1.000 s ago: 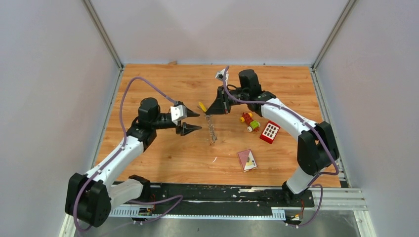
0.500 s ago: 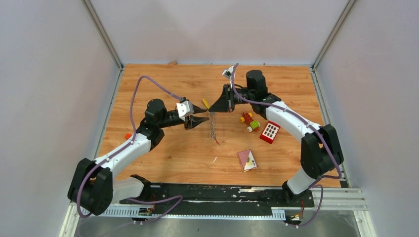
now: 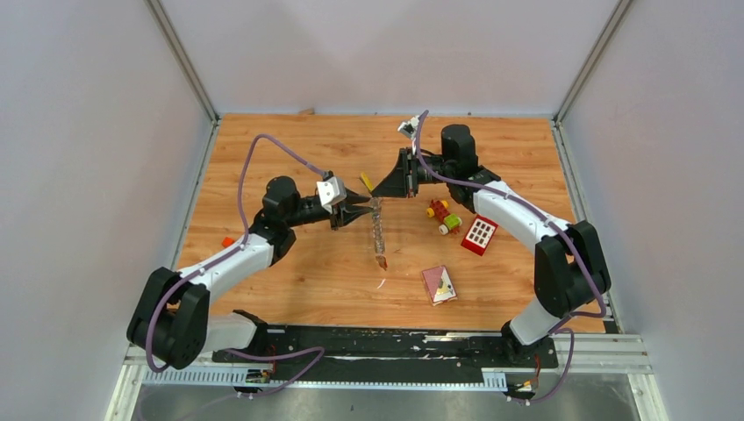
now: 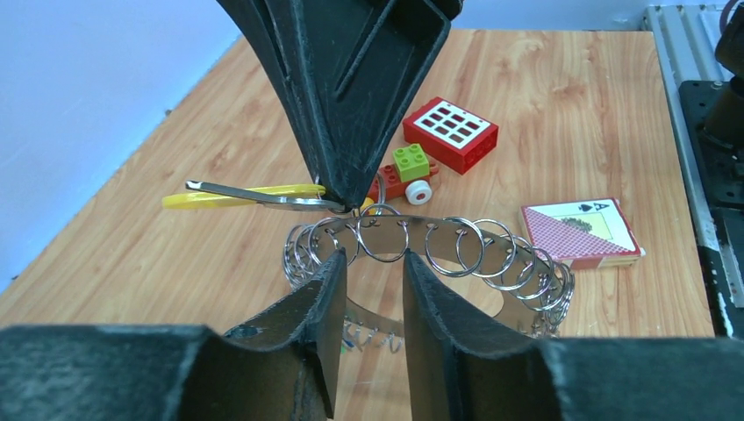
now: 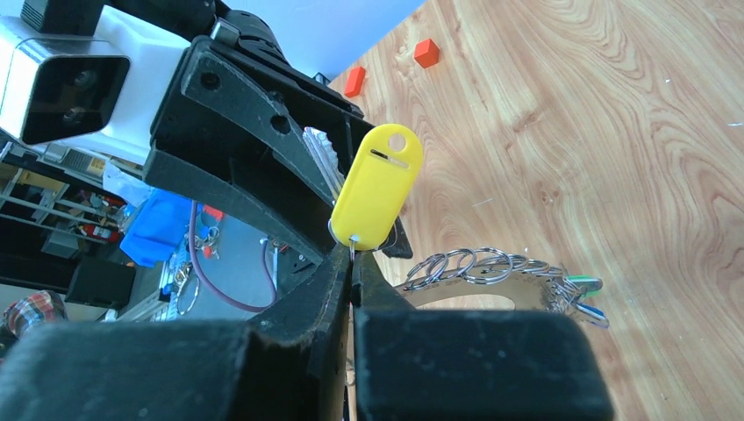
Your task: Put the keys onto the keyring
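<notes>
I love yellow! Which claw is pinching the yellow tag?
The right claw: it is shut tight at the bottom of the yellow tag. The left claw has its jaws apart around the keyring.

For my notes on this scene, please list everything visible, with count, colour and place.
keyring: one, silver, many rings, hanging from right gripper
tagged key: one, yellow tag, at right gripper's tips
brick toy car: one, red, green, yellow, table's right
block with white buttons: one, red, beside car
card pack: one, red-backed, near front edge
small blocks: two, orange, table's left
table: one, wooden
left gripper: black, open, at keyring
right gripper: black, shut
</notes>
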Available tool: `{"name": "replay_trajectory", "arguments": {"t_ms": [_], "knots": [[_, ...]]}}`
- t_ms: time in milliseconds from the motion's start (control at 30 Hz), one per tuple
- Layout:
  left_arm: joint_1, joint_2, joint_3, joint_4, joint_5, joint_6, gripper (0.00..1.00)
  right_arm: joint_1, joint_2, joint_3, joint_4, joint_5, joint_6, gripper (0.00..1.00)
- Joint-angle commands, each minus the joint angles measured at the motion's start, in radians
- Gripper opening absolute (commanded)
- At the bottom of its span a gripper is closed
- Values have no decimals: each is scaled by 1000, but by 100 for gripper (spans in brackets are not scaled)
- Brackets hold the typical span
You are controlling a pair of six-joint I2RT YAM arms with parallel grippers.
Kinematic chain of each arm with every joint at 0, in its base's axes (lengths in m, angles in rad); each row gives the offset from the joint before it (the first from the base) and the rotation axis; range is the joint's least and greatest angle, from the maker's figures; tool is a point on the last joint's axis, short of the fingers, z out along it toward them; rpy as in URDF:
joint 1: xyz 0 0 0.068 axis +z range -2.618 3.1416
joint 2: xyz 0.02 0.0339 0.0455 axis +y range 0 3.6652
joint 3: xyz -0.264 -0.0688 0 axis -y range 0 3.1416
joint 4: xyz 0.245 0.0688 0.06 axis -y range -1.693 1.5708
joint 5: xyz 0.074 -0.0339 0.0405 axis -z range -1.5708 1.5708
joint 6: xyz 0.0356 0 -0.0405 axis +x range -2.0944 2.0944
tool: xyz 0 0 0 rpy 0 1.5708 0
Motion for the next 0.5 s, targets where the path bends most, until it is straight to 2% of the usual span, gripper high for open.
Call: {"name": "replay_trajectory", "arguments": {"t_ms": [0,100,267,467], "knots": [[-5,11,3,66,59,-10,36,-6,-56,1,75,-30,29,0],[-5,15,-7,120,177,-26,36,-9,-58,1,75,-32,30,0],[-5,3,-60,315,293,-88,36,-13,-63,-2,74,-28,24,0],[-5,1,-43,260,358,-73,36,-19,-69,-3,74,-28,22,0]]}}
